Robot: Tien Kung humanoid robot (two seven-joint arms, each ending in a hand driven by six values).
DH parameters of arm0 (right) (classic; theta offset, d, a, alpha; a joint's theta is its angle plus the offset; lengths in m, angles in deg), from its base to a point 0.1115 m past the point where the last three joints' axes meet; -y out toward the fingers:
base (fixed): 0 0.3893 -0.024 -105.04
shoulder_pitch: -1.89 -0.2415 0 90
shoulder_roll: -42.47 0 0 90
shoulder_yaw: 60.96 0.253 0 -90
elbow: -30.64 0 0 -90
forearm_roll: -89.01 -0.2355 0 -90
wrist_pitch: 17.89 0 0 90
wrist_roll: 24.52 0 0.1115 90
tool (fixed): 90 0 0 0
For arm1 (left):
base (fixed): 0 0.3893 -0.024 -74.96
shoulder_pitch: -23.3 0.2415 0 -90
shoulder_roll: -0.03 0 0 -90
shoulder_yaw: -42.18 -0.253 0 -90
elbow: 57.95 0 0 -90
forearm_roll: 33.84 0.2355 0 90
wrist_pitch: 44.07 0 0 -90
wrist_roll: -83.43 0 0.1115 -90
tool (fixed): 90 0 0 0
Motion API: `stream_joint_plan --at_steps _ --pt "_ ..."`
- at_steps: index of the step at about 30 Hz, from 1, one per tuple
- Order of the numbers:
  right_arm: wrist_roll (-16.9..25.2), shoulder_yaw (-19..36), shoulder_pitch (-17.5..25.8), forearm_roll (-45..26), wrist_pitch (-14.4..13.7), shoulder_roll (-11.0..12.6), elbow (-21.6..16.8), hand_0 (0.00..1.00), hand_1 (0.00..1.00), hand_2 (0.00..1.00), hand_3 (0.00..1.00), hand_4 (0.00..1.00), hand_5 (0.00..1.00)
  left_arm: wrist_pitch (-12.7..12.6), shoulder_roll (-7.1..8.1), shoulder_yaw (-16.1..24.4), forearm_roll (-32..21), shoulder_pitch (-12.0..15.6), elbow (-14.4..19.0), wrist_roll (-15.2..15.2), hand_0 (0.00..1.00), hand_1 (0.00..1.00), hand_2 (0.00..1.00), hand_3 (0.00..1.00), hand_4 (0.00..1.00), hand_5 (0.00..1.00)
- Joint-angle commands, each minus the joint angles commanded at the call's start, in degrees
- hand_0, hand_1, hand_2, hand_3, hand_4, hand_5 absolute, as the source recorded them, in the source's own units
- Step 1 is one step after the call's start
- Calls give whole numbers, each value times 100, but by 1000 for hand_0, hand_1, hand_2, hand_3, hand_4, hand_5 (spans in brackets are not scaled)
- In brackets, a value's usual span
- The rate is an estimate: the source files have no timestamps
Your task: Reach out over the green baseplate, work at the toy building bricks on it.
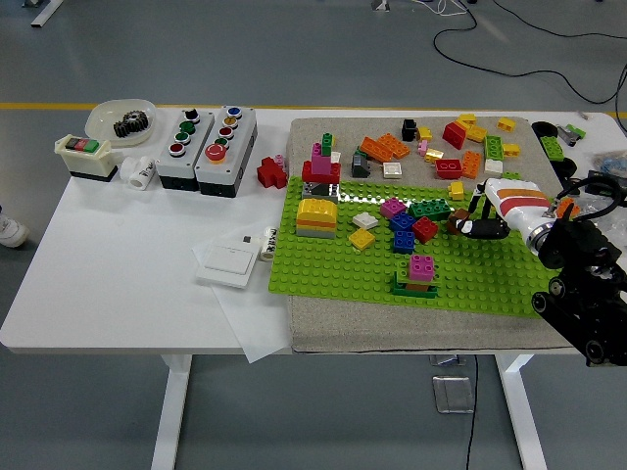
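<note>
On a white table lies a grey cloth mat, and on the mat sits a green baseplate studded with toy bricks. From the right edge comes the robot's right arm, black with a white, red-striped hand. That hand reaches over the baseplate's right part, its dark fingers pointing left toward a brown brick; whether the fingers are closed around anything cannot be told from this view. Just left of the hand stands a cluster of bricks: green, red, blue and magenta. Nearer the front edge, a pink brick is stacked on a green base. A yellow and grey stack stands at the baseplate's left side. Loose bricks are scattered on the mat behind the baseplate. Well to the left are two grey button boxes, a white bowl holding a gear, and a white wall switch.
</note>
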Motion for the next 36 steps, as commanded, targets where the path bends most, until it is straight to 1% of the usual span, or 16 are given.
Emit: stream_joint_plan --at_steps 3,4,8,10,15,16,28,36 --pt "19 6 4 -10 20 -5 3 198 284 409 483 755 572 2 -1 4 2 -2 -2 1 491 575 648 583 612 678" --pt "26 7 4 -13 36 -7 5 216 314 440 500 770 548 3 -1 5 2 -3 -3 3 490 573 648 583 611 677" --pt "37 15 -1 36 170 -14 23 216 314 440 500 770 548 5 -2 6 -3 -5 -6 5 490 573 648 583 611 677" --pt "45 18 2 55 175 -15 18 217 328 455 506 787 545 8 -2 10 -1 -3 -7 5 491 571 649 583 613 677" --pt "59 16 -10 133 210 -16 20 217 328 455 506 787 545 14 -3 15 3 -7 -12 5 491 571 649 583 613 677" --pt "64 13 -12 138 209 -17 21 222 349 469 509 797 541 15 -4 17 6 -8 -12 5 489 572 650 583 613 677" --pt "133 -100 -41 147 134 -75 124 220 347 471 509 793 538 17 -7 20 7 -15 -12 5 490 573 648 583 613 677" --pt "190 -165 -64 156 59 -161 299 219 342 469 507 796 530 19 -8 30 16 -18 -10 -1 490 572 649 582 613 677"
